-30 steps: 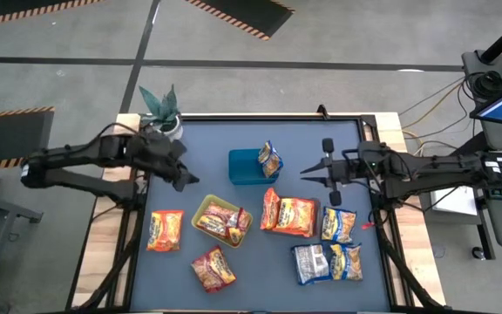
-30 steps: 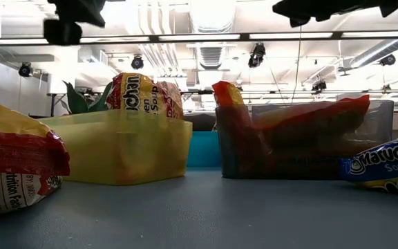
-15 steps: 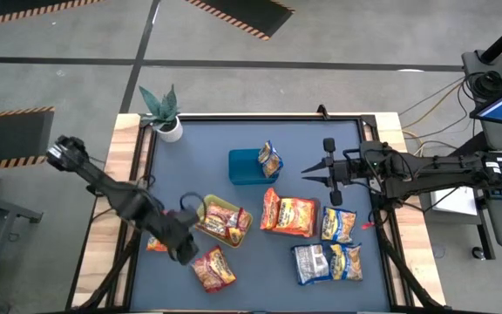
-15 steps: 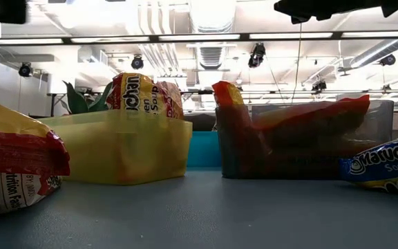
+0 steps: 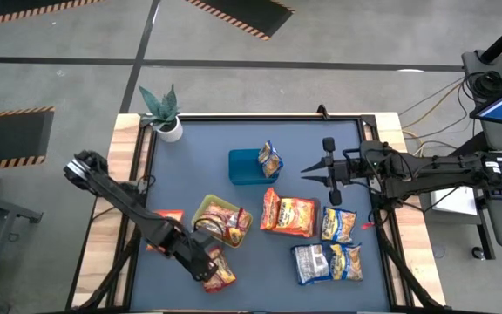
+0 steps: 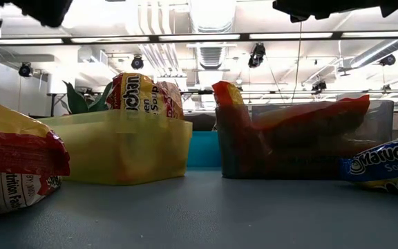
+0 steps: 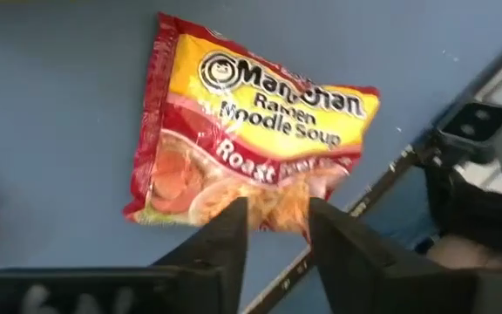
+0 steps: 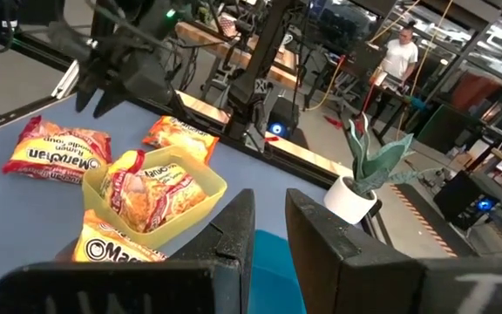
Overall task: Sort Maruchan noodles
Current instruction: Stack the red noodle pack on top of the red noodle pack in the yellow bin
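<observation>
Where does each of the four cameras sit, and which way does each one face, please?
High view: overhead, facing down; both arms show.
Low view: at tabletop height, facing the yellow tray; arm parts overhead.
Left wrist view: above the red packet, past the left hand.
Right wrist view: faces across the table past the right hand.
Shared: the right wrist and high views both show the plant.

My left end effector (image 5: 206, 264) hangs over a noodle packet (image 5: 219, 272) at the worktop's (image 5: 199, 157) near edge. Behind it sits a tray (image 5: 206, 209) holding packets, with another packet (image 5: 169, 215) to its left. A second tray (image 5: 244, 167) stands farther back, a packet (image 5: 270, 160) leaning at its right. More packets (image 5: 325, 246) lie right. My right end effector (image 5: 308, 172) hovers beyond them. A plant (image 5: 163, 112) occupies the far left corner.
</observation>
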Robot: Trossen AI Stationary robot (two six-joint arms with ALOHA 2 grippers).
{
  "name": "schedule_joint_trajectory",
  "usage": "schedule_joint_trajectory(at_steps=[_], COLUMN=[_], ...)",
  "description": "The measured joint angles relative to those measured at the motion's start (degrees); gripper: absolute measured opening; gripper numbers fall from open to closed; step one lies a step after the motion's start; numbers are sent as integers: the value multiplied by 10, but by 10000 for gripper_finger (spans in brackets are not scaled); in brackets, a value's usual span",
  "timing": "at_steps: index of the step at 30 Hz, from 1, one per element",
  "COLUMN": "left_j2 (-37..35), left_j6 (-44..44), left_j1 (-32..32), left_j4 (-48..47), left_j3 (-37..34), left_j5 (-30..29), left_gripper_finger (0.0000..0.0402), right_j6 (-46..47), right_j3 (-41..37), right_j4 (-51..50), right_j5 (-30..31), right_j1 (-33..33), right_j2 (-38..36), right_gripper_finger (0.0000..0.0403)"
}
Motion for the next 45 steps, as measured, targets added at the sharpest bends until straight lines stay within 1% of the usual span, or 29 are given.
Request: schedule_joint_trajectory(at_steps=[5, 8, 11, 14, 29, 34, 38, 45], left_j2=[32, 42, 48, 57, 109, 113, 113, 112], left_j6=[-9, -10, -7, -3, 21, 25, 26, 33], left_j1=[0, 0, 0, -2, -15, -17, -18, -18], left_j4=[23, 23, 23, 22, 25, 27, 28, 29], left_j3=[0, 0, 0, 0, 21, 22, 22, 22], left_j5=[-22, -45, -52, -52, -53, -58, -59, -51], left_gripper_finger=[175, 211, 234, 239, 219, 213, 184, 110], right_j6=[8, 23, 36, 49, 51, 51, 51, 51], right_j3=[0, 0, 0, -1, -1, -1, -1, -1], right_j4=[-2, -4, -5, -5, -17, -18, -17, -18], right_j5=[-1, -2, -3, -5, -5, -5, -5, -5], right_j1=[0, 0, 0, 0, 0, 0, 0, 0], right_j2=[0, 0, 0, 0, 0, 0, 0, 0], right_gripper_finger=[58, 58, 58, 58, 58, 58, 58, 58])
